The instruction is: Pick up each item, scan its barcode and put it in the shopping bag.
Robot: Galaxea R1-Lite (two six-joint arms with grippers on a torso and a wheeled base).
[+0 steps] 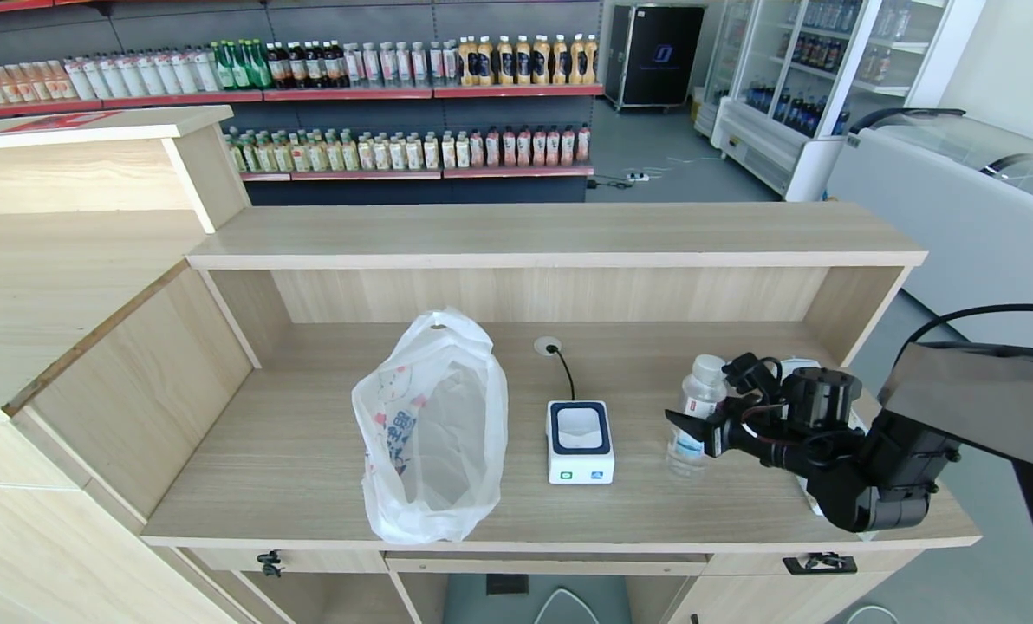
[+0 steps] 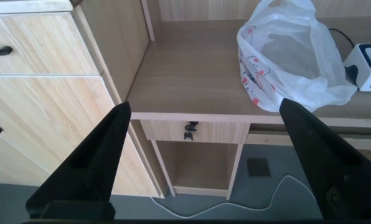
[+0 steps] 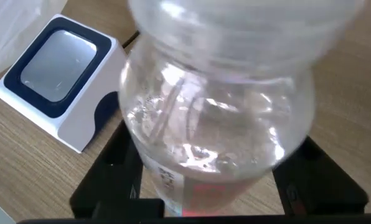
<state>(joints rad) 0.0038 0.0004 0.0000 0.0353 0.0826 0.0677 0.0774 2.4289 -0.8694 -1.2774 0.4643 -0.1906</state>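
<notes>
Right gripper (image 1: 688, 426) closed on one water bottle (image 1: 700, 390).
Its fingers bear on both sides of the upright bottle, which stands on the counter (image 1: 308, 451) right of the scanner (image 1: 580, 440). Left gripper (image 2: 204, 102) spread wide, holding nothing. Count: one water bottle, one scanner, one shopping bag (image 1: 434, 425).

Clear bottle (image 1: 700, 406) upright right of scanner (image 1: 580, 440), white bag (image 1: 434, 425) standing open, apparently empty.

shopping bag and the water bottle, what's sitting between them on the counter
The barcode scanner sits on the counter between the shopping bag and the bottle, touching neither. The head view shows it.
</notes>
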